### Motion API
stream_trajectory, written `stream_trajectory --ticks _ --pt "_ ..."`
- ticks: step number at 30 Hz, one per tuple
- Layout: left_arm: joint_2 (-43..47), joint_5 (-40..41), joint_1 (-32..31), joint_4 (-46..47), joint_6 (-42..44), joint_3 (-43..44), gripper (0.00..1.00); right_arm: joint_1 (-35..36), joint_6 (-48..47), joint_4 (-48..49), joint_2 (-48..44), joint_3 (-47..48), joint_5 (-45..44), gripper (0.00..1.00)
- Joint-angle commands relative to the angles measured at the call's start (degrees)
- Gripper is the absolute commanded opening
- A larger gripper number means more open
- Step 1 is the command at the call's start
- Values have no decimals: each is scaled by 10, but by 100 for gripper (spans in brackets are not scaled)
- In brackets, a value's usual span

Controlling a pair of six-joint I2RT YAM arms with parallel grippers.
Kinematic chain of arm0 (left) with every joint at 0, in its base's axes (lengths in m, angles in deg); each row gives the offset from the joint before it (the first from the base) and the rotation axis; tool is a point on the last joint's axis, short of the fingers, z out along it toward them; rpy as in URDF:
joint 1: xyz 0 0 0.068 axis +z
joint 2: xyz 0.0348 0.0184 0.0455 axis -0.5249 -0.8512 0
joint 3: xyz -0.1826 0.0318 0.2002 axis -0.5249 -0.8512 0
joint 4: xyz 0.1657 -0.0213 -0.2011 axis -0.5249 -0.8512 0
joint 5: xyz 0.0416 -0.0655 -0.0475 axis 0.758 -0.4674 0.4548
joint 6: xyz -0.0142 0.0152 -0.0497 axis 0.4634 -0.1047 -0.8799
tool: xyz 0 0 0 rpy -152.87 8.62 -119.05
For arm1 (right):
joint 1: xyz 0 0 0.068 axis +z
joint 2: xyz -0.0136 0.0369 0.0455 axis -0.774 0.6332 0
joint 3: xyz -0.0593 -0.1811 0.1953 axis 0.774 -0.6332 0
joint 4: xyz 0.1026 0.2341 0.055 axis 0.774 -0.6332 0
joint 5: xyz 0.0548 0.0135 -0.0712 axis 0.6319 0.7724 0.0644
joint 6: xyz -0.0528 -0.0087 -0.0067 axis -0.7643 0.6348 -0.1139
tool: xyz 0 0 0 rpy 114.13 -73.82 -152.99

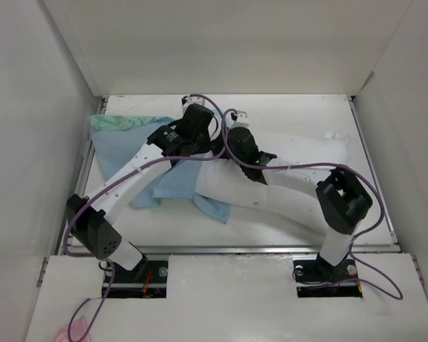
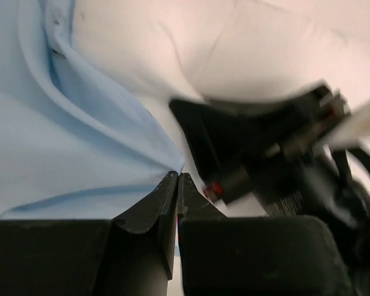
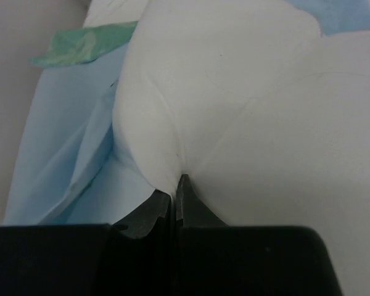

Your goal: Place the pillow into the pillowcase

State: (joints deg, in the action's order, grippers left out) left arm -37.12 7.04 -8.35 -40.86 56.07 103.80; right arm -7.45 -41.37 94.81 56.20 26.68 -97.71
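Both arms stretched forward, elbows out, wrists nearly meeting. Left gripper (image 2: 176, 180) fingers pressed together; right gripper (image 3: 175, 185) fingers likewise.

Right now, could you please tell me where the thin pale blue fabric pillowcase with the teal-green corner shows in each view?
Top external: the pale blue and teal-green fabric pillowcase lies left of centre.
Left wrist: the pillowcase fills the left half, blue face only.
Right wrist: the pillowcase runs down the left side, teal corner upper left.
Shared landmark: the plump white soft pillow, on its right in every view.
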Motion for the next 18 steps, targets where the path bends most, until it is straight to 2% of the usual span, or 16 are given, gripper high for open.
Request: stream_trajectory --ticks 1,3,6,7,9,10,11,12,13,15,16,18 --pt "5 25 24 4 -14 31 0 18 -82 114 -52 -106 136 0" --pt "-2 19 31 10 -14 31 0 18 -98 154 -65 -167 186 0" --pt "-15 30 31 -22 -25 37 0 18 -134 149 -65 -184 180 1" --pt "-15 35 31 -27 -25 37 0 18 -164 142 -65 -184 180 8" --pt "-15 35 36 -54 -18 37 0 18 -198 120 -79 -171 174 18" --pt "-15 48 42 -63 -18 37 7 18 -216 96 -94 -166 168 29" --pt "-15 56 42 -71 -18 37 34 18 -248 83 -104 -160 163 35" --pt "-15 66 48 -84 -18 42 52 18 -260 69 -113 -148 138 42" --pt "-15 74 48 -90 -18 42 64 18 -269 37 -129 -138 120 48" --pt "-10 93 54 -97 -18 56 85 18 -285 3 -140 -118 75 64" --pt "-10 93 62 -97 -18 56 88 18 -286 -11 -140 -101 41 67" --pt "-4 99 76 -82 -13 62 93 10 -292 -40 -151 -88 30 75"
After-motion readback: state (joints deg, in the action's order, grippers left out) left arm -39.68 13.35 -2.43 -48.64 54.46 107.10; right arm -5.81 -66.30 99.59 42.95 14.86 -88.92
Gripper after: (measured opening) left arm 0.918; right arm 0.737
